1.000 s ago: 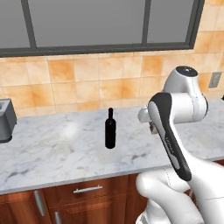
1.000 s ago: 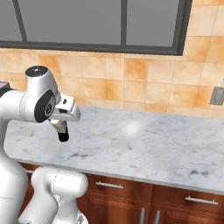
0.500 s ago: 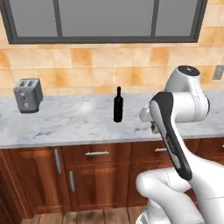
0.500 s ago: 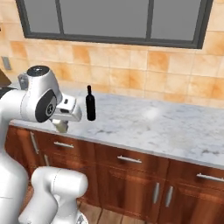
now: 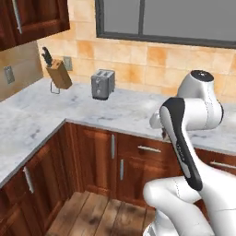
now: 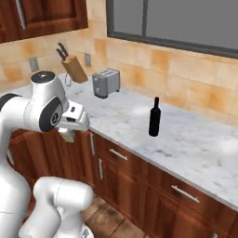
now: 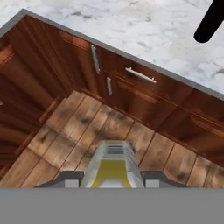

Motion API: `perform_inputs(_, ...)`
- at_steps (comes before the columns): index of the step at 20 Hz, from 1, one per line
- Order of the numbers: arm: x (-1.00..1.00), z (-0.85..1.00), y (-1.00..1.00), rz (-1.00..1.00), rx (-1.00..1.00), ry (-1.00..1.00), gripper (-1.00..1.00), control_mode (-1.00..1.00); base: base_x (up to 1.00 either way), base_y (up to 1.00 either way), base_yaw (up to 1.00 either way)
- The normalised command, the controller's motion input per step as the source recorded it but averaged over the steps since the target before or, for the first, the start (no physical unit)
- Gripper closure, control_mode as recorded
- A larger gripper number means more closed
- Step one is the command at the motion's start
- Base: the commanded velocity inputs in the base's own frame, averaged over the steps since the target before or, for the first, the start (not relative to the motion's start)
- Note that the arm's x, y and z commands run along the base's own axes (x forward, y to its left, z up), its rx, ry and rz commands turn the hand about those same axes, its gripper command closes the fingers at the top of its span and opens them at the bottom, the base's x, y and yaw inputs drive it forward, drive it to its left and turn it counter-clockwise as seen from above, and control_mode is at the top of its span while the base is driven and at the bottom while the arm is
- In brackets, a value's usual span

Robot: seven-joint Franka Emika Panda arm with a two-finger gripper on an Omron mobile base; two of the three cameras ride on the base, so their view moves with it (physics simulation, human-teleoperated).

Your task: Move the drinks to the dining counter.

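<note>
- Standing on the marble counter (image 6: 195,144) is the dark wine bottle (image 6: 155,117), upright, a little back from the front edge, with bare marble all around it.
- In the hand view the bottle (image 7: 211,21) pokes in at the top right corner, over the marble.
- The gripper (image 7: 113,168) hangs out in front of the cabinets, over the wood floor (image 7: 83,135), with nothing close to it.
- Its jaws are shut part way on a small carton (image 7: 112,161) with a pale, yellowish top.
- In the right base view the gripper (image 6: 69,135) is low by the arm, off the counter edge.
- A toaster (image 5: 102,84) and a knife block (image 5: 58,73) sit near the back wall, well apart from the bottle.
- The counter turns a corner on the left, so floor room is open in the middle.
- A second ago the views looked straight at the counter from up close. Now the whole picture has swung and pulled back, so the camera moved. The bottle stands where it stood.
</note>
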Motion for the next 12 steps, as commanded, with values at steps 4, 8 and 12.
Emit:
perform_inputs(4, 0.00, 0.00, 0.00, 0.00, 0.00, 0.00, 1.00, 1.00, -0.09, 0.31, 0.81)
perform_inputs(8, 0.00, 0.00, 0.00, 0.00, 0.00, 0.00, 1.00, 1.00, -0.26, 0.32, 0.80)
perform_inputs(12, 0.00, 0.00, 0.00, 0.00, 0.00, 0.00, 1.00, 1.00, -0.35, 0.40, 0.77)
